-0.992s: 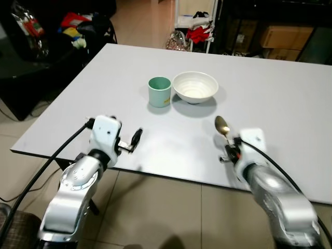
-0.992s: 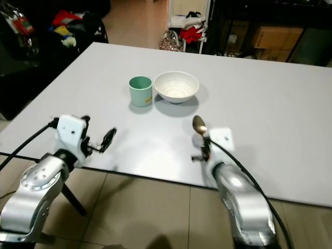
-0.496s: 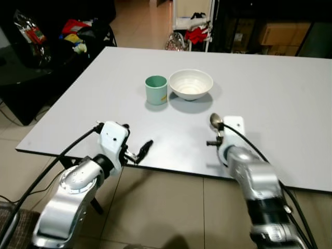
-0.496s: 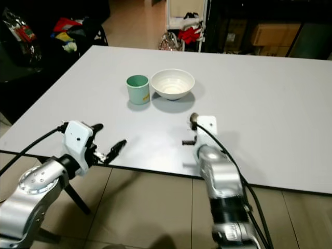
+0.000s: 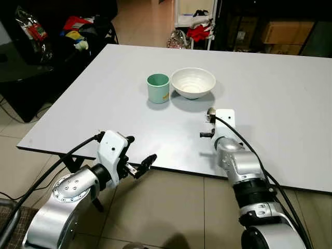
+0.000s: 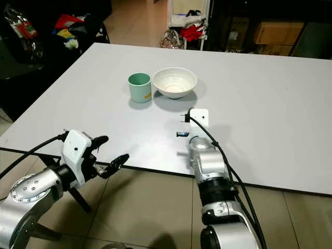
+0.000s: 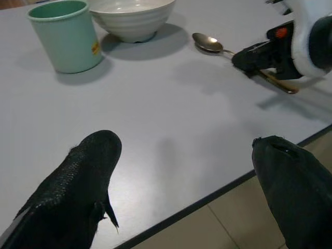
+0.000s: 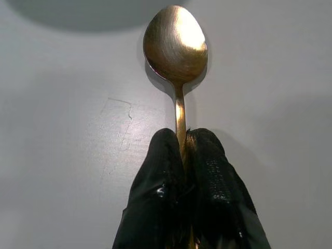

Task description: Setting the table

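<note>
Spoon (image 8: 176,46) pinched in right tool (image 8: 184,150) low over table (image 5: 104,98), left tool (image 7: 181,171) spread

Home dining room: table (image 5: 290,93), tiled floor (image 5: 171,207).

Beige tiled floor (image 5: 171,212) below; colourful clutter (image 5: 78,32) far left, red cloth (image 5: 198,32) and cardboard boxes (image 5: 280,32) behind

No readable text anywhere (yellow sticker on green cup (image 7: 66,35) too small to read).
</note>
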Robot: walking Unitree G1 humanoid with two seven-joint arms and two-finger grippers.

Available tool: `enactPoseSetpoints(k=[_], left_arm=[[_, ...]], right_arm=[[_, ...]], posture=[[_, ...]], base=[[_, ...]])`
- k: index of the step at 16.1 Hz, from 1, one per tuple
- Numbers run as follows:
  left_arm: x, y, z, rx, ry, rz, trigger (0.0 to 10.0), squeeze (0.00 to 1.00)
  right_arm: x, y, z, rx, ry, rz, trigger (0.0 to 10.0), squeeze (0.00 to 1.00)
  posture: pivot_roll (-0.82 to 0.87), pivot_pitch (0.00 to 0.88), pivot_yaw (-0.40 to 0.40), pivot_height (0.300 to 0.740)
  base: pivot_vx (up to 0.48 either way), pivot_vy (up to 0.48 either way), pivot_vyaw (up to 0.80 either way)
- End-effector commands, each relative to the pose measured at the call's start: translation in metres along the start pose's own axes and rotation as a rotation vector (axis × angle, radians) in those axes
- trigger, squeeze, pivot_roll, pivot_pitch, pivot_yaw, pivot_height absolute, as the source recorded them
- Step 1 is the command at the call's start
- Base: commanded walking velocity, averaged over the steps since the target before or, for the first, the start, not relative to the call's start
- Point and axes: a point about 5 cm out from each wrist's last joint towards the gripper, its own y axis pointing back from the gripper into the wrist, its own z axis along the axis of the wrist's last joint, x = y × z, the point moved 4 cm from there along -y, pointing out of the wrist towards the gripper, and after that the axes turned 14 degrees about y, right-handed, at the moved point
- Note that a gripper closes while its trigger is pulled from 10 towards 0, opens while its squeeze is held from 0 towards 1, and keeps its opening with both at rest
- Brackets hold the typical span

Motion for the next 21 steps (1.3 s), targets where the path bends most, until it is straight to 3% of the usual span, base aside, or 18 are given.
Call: enactPoseSetpoints(k=[1,2,3,8,10,12,13,14,17,20,21], left_arm=[[-0.002,0.002,0.003,0.001,-0.012,-0.012,10.0,0.0],[-0.002,0.002,0.003,0.003,-0.01,-0.015,10.0,0.0],[-0.003,0.002,0.003,0.005,-0.011,-0.021,10.0,0.0],[-0.002,-0.002,0.013,-0.042,-0.001,-0.024,10.0,0.0],[0.005,-0.002,0.022,-0.097,-0.001,0.031,10.0,0.0],[0.012,-0.005,0.034,-0.179,0.004,0.12,10.0,0.0],[0.014,-0.006,0.039,-0.215,0.002,0.158,10.0,0.0],[0.014,-0.006,0.039,-0.215,0.002,0.158,10.0,0.0],[0.026,-0.006,0.045,-0.272,0.02,0.303,10.0,0.0],[0.024,-0.011,0.039,-0.258,0.018,0.3,10.0,0.0],[0.028,-0.007,0.04,-0.277,0.03,0.357,10.0,0.0]], right_arm=[[0.001,-0.002,-0.002,0.019,-0.012,-0.004,10.0,0.06],[0.0,-0.002,-0.002,0.023,-0.017,-0.011,10.0,0.89],[-0.001,-0.002,0.0,0.02,-0.025,-0.015,10.0,1.0],[-0.016,0.018,0.03,-0.085,-0.072,-0.02,10.0,1.0],[-0.034,0.043,0.047,-0.176,-0.078,-0.026,10.0,1.0],[-0.039,0.066,0.056,-0.321,-0.035,0.038,10.0,1.0],[-0.036,0.078,0.056,-0.375,-0.017,0.088,10.0,1.0],[-0.036,0.078,0.056,-0.375,-0.017,0.088,10.0,1.0],[-0.036,0.104,0.02,-0.441,0.038,0.149,10.0,1.0],[-0.033,0.113,0.013,-0.465,0.014,0.19,10.0,1.0],[-0.03,0.115,0.008,-0.465,0.017,0.216,10.0,1.0]], posture=[[0.11,0.0,0.037,0.74],[0.11,0.0,0.038,0.74],[0.11,0.0,0.039,0.74],[0.09,0.0,0.044,0.74],[0.08,0.0,0.052,0.74],[0.06,0.0,0.07,0.74],[0.06,0.0,0.07,0.74],[0.06,0.0,0.07,0.74],[0.04,0.0,0.095,0.74],[0.04,0.0,0.087,0.74],[0.07,0.0,0.071,0.74]], base=[[0.0,0.0,0.0],[0.0,0.0,0.0],[0.0,0.0,0.0],[0.0,0.0,0.0],[0.0,0.0,0.0],[0.0,0.0,0.0],[0.0,0.0,0.0],[0.0,0.0,0.0],[0.0,0.0,0.27],[0.0,0.0,0.8],[0.0,0.0,0.8]])
